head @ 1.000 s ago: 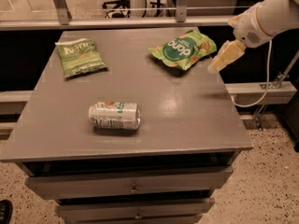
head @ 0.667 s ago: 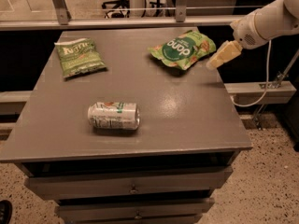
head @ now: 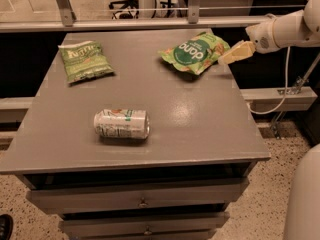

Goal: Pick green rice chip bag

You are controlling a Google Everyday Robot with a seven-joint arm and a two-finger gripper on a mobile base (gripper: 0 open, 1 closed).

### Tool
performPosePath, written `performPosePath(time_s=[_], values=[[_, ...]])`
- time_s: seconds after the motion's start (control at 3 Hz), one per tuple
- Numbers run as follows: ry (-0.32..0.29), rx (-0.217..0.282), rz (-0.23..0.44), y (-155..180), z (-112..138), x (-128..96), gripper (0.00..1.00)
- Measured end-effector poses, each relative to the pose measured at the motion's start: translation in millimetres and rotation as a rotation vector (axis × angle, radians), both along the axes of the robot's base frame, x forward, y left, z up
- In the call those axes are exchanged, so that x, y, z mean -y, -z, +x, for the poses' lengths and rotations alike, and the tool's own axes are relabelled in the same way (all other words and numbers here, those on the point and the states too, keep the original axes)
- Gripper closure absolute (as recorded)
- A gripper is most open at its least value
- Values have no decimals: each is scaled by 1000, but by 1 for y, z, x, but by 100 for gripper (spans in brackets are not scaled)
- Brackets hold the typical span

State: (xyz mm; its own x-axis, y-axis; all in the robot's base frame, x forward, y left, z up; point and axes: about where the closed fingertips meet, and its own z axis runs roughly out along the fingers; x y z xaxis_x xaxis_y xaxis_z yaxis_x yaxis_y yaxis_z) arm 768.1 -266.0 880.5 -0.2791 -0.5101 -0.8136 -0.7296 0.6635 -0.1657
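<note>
The green rice chip bag (head: pixel 196 52), bright green with a dark-green circle and white "dang" lettering, lies at the back right of the grey table (head: pixel 200 119). My gripper (head: pixel 234 53) comes in from the right on a white arm, just past the table's right edge. Its pale fingers reach the bag's right end, level with it.
A duller olive-green bag (head: pixel 85 60) lies at the back left. A white and green can (head: pixel 122 123) lies on its side near the front middle. A metal railing (head: pixel 150 23) runs behind the table. Drawers sit under the tabletop.
My gripper and arm have moved down and slightly left, nearer the bag's right end. The bag, can and other bag have not moved.
</note>
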Motion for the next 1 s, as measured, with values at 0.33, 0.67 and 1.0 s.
performPosePath(time_s=[0.33,0.67,1.0], values=[[-24,21,106,1,16,-4,0],[-73,38,187,-4,23,-19,0],[-132,-18,249,7,24,-41,0]])
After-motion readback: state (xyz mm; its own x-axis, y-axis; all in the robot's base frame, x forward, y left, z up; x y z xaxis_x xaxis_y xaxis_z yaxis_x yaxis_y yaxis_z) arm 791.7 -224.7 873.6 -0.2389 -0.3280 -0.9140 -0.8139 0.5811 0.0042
